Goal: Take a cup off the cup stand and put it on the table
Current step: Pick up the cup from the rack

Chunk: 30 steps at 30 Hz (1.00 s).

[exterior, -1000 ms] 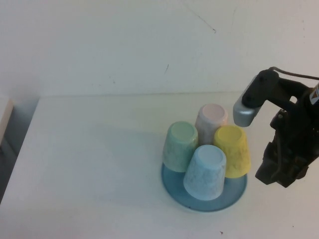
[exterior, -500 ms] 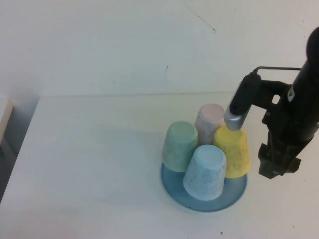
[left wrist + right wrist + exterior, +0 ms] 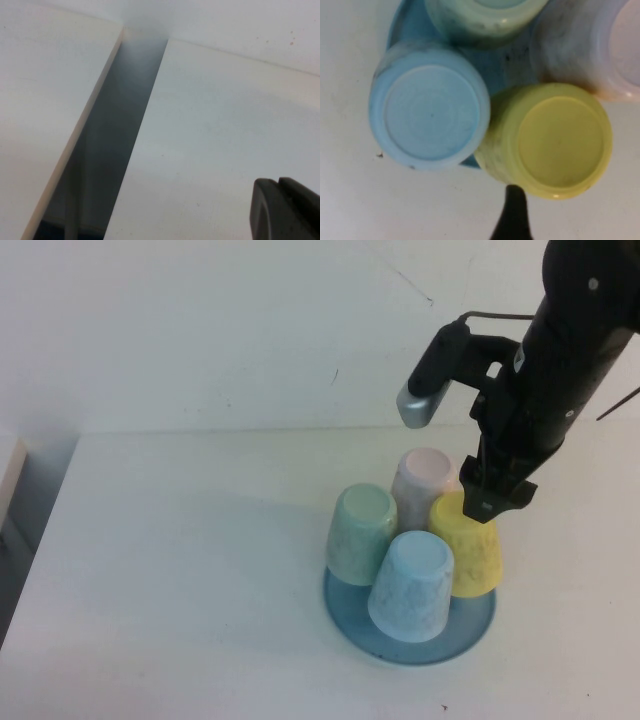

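Four upturned cups are counted on one cup stand [image 3: 465,618]: yellow cup [image 3: 470,545], light blue cup [image 3: 412,585], mint green cup [image 3: 360,532], pink cup [image 3: 423,483]. Right tool [image 3: 487,502] is spread wide, empty, directly over the yellow cup. Left tool [image 3: 286,210] is shut, empty, over the table [image 3: 180,580].

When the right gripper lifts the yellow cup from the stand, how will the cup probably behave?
The yellow cup looks like thin plastic, so probably light and stiff. Its tapered, smooth wall may slip in the right gripper, which hangs open just above it. It leans against the light blue cup, which might get nudged.
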Motion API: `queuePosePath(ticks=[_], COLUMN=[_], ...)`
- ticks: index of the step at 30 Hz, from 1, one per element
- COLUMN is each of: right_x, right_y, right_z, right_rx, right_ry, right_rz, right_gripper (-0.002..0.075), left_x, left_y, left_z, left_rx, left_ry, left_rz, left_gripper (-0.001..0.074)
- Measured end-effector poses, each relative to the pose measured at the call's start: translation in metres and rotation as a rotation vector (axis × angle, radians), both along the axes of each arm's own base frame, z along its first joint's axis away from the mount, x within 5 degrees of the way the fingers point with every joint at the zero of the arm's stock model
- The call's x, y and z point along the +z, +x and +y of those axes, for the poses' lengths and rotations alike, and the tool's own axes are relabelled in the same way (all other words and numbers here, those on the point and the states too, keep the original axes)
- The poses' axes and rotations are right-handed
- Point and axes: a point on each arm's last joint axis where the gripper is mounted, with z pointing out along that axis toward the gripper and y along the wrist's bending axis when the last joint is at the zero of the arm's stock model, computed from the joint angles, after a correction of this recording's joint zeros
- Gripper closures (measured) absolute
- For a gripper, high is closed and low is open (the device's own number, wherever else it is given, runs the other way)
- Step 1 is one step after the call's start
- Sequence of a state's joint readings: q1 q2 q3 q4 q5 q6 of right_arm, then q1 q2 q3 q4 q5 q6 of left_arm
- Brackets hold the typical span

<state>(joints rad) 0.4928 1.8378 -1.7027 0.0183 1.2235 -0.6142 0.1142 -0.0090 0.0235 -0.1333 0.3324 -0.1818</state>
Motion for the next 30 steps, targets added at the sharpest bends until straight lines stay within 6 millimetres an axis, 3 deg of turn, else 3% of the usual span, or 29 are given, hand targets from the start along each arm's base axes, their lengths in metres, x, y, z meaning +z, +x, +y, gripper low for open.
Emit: queuePosePath(ticks=[30], right_x=[-0.047], right_y=[0.022], right_z=[0.017], right_rx=[0.018], right_ry=[-0.009], right_rz=[0.118], right_gripper=[0.0171], left_x=[0.0], left_y=[0.0], left_z=[0.0], left_rx=[0.0], left_ry=[0.0], left_rz=[0.002], left_gripper=[0.0737])
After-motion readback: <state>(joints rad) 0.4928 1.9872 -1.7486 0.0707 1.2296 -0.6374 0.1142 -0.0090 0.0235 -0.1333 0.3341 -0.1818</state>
